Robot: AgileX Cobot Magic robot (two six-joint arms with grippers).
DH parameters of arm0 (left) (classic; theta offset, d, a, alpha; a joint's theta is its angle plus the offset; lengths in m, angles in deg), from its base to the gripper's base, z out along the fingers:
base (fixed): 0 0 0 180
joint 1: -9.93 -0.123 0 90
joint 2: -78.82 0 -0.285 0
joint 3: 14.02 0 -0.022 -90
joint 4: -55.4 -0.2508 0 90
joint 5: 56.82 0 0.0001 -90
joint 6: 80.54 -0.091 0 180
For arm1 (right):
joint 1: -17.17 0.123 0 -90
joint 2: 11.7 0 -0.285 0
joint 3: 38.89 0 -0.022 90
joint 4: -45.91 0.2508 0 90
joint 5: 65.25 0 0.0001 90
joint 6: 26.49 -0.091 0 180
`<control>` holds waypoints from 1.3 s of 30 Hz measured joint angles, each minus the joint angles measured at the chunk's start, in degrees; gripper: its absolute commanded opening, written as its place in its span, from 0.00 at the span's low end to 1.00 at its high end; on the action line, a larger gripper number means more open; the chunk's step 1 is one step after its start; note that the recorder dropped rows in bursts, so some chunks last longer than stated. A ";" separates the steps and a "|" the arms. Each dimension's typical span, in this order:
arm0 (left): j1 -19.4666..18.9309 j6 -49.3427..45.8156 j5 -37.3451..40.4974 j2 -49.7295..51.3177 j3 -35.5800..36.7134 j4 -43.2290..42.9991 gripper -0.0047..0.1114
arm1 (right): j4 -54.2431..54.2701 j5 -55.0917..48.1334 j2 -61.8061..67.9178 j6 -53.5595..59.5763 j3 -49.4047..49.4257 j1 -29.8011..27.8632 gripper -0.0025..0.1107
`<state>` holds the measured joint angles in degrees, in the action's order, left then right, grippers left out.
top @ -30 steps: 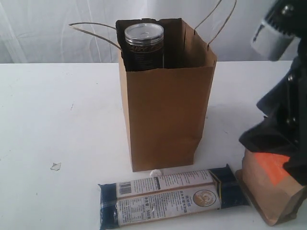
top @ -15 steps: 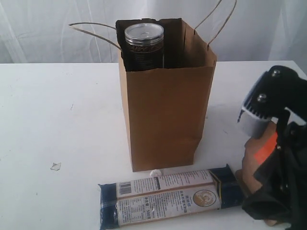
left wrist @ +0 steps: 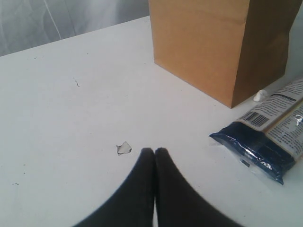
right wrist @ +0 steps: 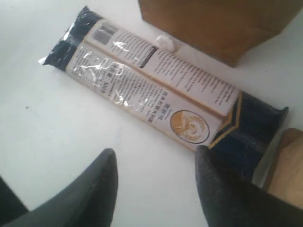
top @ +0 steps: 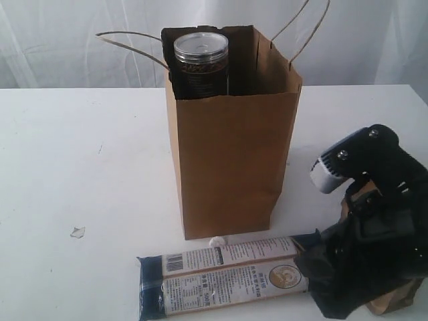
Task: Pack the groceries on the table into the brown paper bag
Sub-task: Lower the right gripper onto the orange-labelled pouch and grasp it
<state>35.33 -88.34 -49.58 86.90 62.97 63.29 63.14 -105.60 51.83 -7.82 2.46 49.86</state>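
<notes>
Right gripper (right wrist: pixel 155 158) fingers apart, empty, over the navy end of the long packet (right wrist: pixel 151 101), which lies flat on the table (right wrist: pixel 47 123) just before the bag (top: pixel 231 160). Left gripper (left wrist: pixel 154 152) fingers together. Packet looks light, slick film, likely brittle inside: pinch mid-length across its width.

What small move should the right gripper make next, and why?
Probably it should shift sideways and lower until the navy end of the long navy-tan packet lies between its jaws. The right gripper is open and well above the table, but only bare tabletop shows between the jaws. The packet lies flat beside one of them, outside the brown paper bag.
</notes>
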 measured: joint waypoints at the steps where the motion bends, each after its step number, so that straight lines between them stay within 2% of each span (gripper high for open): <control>1: 0.00 0.00 0.00 0.00 0.00 0.00 0.04 | -1.25 1.06 0.00 -1.05 0.17 0.00 0.44; 13: 0.00 0.00 0.00 0.00 0.00 0.00 0.04 | -16.36 3.32 -3.12 -11.56 -7.99 0.00 0.44; 20: 0.00 0.00 0.00 0.00 0.00 0.00 0.04 | -36.02 -7.63 -4.29 -27.13 -11.77 0.00 0.44; 22: 0.00 0.00 0.00 0.00 0.00 0.00 0.04 | -38.15 -11.43 -4.29 -29.57 -11.92 0.00 0.44; 30: 0.00 0.00 0.00 0.00 0.00 0.00 0.04 | -35.79 -15.63 -3.05 -33.71 -11.92 -0.54 0.44; 39: 0.00 0.00 0.00 0.00 0.00 0.00 0.04 | -32.75 -13.78 6.27 -33.95 -11.92 -8.34 0.44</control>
<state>35.33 -88.34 -49.58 86.90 62.97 63.29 30.39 -119.39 58.10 -41.77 -9.46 41.52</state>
